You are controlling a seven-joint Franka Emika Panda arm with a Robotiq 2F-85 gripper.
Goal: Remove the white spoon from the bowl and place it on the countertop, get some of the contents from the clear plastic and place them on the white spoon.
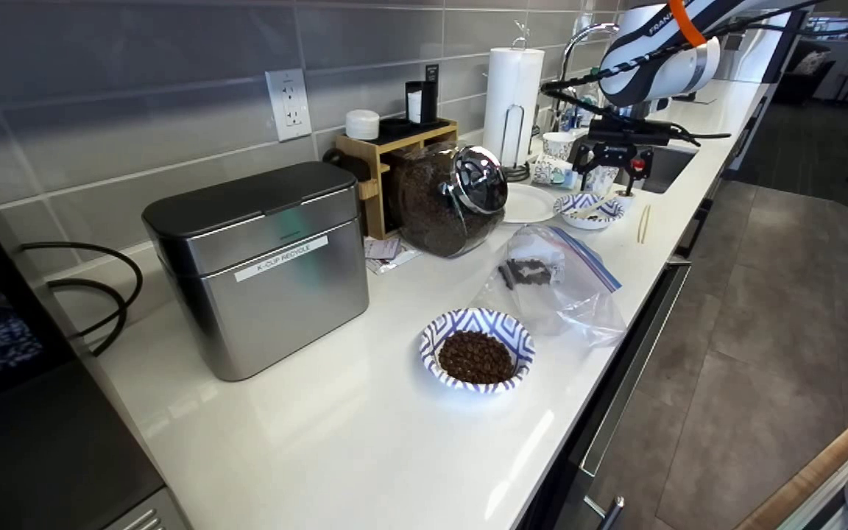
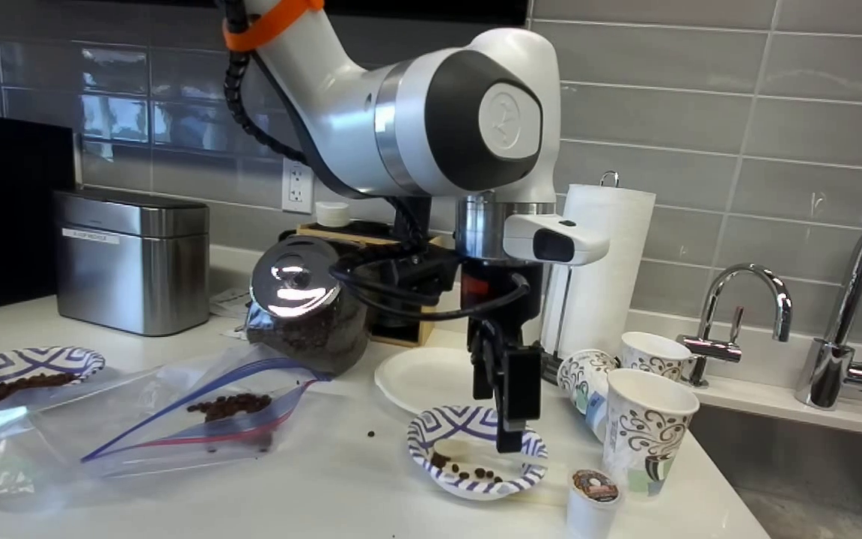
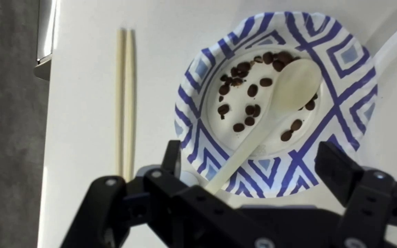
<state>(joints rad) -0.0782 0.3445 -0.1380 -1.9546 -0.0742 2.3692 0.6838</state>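
My fingers (image 3: 338, 172) spread and empty, I judge the white plastic spoon (image 3: 264, 126) light, stiff and slick, best pinched by its handle (image 3: 235, 163), lower centre in the wrist view.

Black jaws on a white robot arm (image 2: 393, 127) pointed down over a round, blue-and-white patterned paper bowl (image 2: 446, 427), which held brown coffee beans (image 2: 480, 473) and an off-white plastic spoon (image 2: 452, 449). Near it on the smooth white table (image 2: 341, 486), a clear, crinkled plastic bag (image 2: 139, 415) lay with dark beans (image 2: 233, 406) inside. Two swirl-printed white paper cups (image 2: 648, 430) stood upright beside a tilted third cup (image 2: 587, 378).
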